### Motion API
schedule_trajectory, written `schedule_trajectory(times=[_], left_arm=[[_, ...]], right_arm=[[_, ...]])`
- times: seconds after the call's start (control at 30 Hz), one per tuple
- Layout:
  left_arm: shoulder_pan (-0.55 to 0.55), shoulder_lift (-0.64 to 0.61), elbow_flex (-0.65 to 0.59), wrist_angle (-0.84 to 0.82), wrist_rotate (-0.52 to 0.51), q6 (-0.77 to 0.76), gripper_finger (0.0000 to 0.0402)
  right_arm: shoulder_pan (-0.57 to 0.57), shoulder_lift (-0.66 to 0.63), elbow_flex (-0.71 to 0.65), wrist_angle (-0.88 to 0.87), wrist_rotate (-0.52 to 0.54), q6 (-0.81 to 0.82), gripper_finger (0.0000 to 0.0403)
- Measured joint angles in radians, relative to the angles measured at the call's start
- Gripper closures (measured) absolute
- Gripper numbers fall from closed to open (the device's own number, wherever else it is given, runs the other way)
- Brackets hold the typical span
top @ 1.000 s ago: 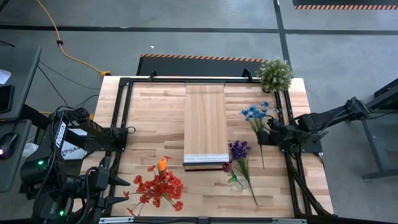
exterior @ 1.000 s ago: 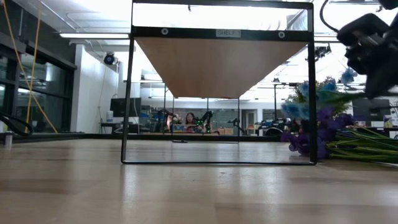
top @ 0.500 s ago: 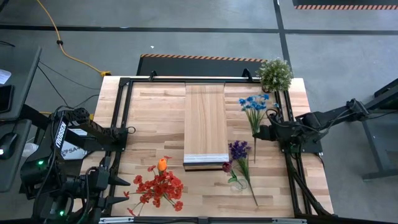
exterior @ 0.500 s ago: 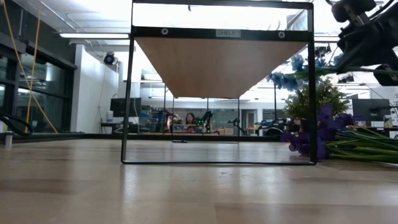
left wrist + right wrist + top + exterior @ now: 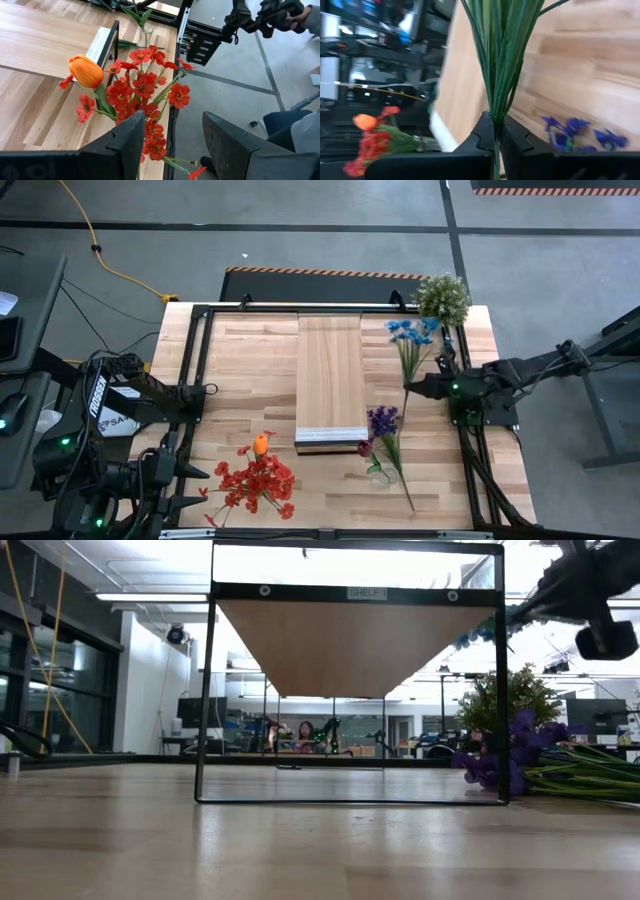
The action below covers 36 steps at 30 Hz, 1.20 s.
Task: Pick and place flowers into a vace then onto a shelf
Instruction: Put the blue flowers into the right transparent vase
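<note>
My right gripper (image 5: 411, 388) is above the table's right part, shut on a bunch of blue flowers (image 5: 411, 333) whose heads point toward the far edge. The shelf (image 5: 330, 375) stands mid-table, its pale front edge facing the near side. Purple flowers (image 5: 384, 423) with a maroon head lie on the tabletop near the shelf's front right corner, beside a clear glass vase (image 5: 378, 473). Red flowers (image 5: 258, 482) and an orange tulip (image 5: 261, 444) are at near left. My left gripper (image 5: 170, 142) waits open just short of them. My right gripper pinches the blue flowers' green stems (image 5: 495, 112) between its two fingers, low on the bunch. The fingers come about level from the table's right side and lie across the stems. The bunch is lifted clear of the table, heads (image 5: 466, 639) up near the shelf's top.
A bushy pale-green potted plant (image 5: 442, 298) stands at the far right corner, close to the blue heads. A black metal frame (image 5: 196, 350) runs around the tabletop. Bare wood lies left of the shelf. People and equipment show in the room beyond.
My right gripper has risen and moved toward the table's far edge, carrying the blue flowers. The bunch has come up higher above the table, and its heads have shifted toward the far edge, next to the potted plant. In the low view it has climbed from partway up the shelf to shelf-top height.
</note>
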Motion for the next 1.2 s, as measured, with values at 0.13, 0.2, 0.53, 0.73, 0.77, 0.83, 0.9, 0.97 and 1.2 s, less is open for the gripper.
schedule_trajectory(times=[0.13, 0.2, 0.53, 0.73, 0.77, 0.83, 0.9, 0.97, 1.2], left_arm=[[0.0, 0.0, 0.0, 0.0, 0.0, 0.0, 0.0169], [0.0, 0.0, 0.0, 0.0, 0.0, 0.0, 0.0169], [0.0, 0.0, 0.0, 0.0, 0.0, 0.0, 0.0169], [0.0, 0.0, 0.0, 0.0, 0.0, 0.0, 0.0169], [0.0, 0.0, 0.0, 0.0, 0.0, 0.0, 0.0169], [0.0, 0.0, 0.0, 0.0, 0.0, 0.0, 0.0169], [0.0, 0.0, 0.0, 0.0, 0.0, 0.0, 0.0169], [0.0, 0.0, 0.0, 0.0, 0.0, 0.0, 0.0169], [0.0, 0.0, 0.0, 0.0, 0.0, 0.0, 0.0169]], right_arm=[[0.0, -0.023, 0.0, 0.069, 0.031, -0.062, 0.0403], [0.0, -0.033, 0.0, 0.113, 0.047, -0.106, 0.0403], [0.001, -0.046, 0.0, 0.408, 0.086, -0.403, 0.0403], [0.024, -0.046, 0.0, 0.549, 0.052, -0.572, 0.0403], [0.03, -0.046, 0.0, 0.566, 0.039, -0.596, 0.0403], [0.046, -0.046, 0.0, 0.591, 0.023, -0.633, 0.0403], [0.062, -0.046, 0.0, 0.603, 0.022, -0.658, 0.0403], [0.078, -0.046, 0.0, 0.615, 0.021, -0.68, 0.0403], [0.152, -0.037, 0.0, 0.657, 0.002, -0.783, 0.0403]])
